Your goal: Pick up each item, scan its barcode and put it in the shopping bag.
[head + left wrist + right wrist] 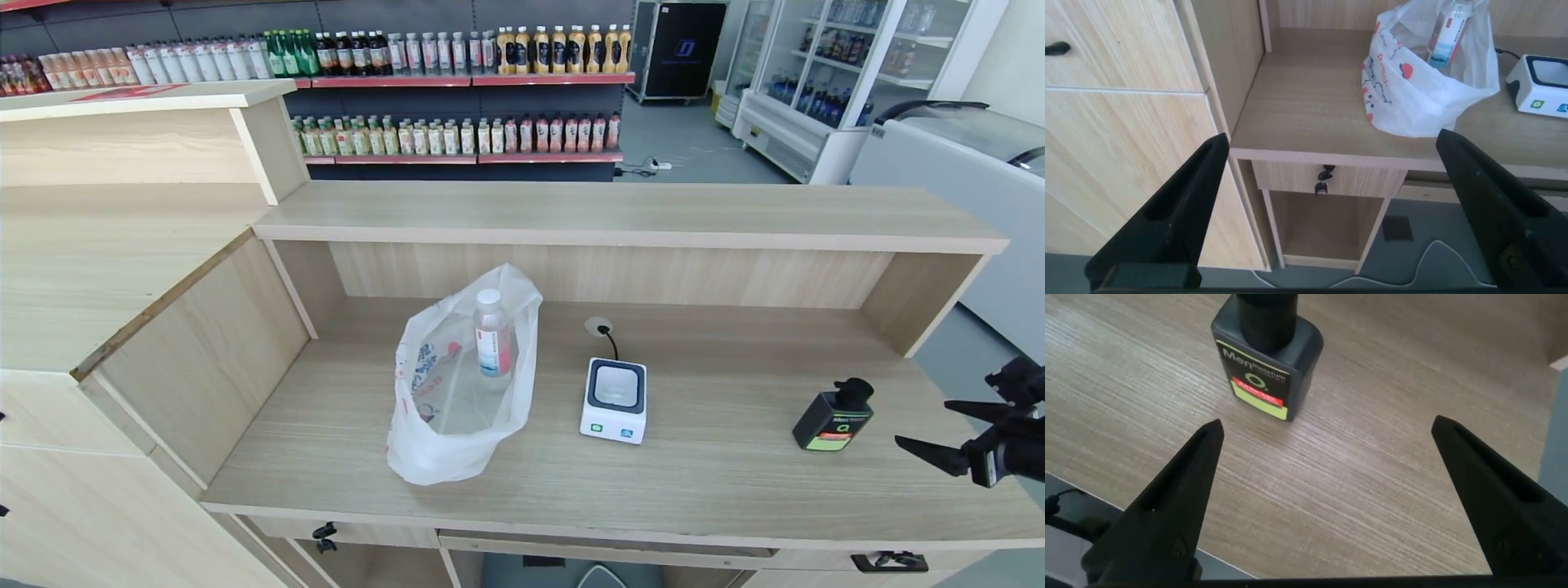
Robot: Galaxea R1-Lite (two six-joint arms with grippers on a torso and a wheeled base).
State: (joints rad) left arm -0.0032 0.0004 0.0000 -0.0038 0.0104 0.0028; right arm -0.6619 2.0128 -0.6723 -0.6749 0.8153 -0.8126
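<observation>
Now, the black bottle [833, 420] stands upright at the right end of the bench [718, 482], and the right jaws hang wide open just beside it, holding nothing. Mid-bench sits the white scanner [614, 400]. Left of it is the shopping bag [441, 425], a clear bottle [493, 343] upright inside. The left jaws are spread wide too, out before the bench's left front corner.

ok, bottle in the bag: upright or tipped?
Upright. The bottle stands cap-up inside the bag, visible through its open mouth.
</observation>
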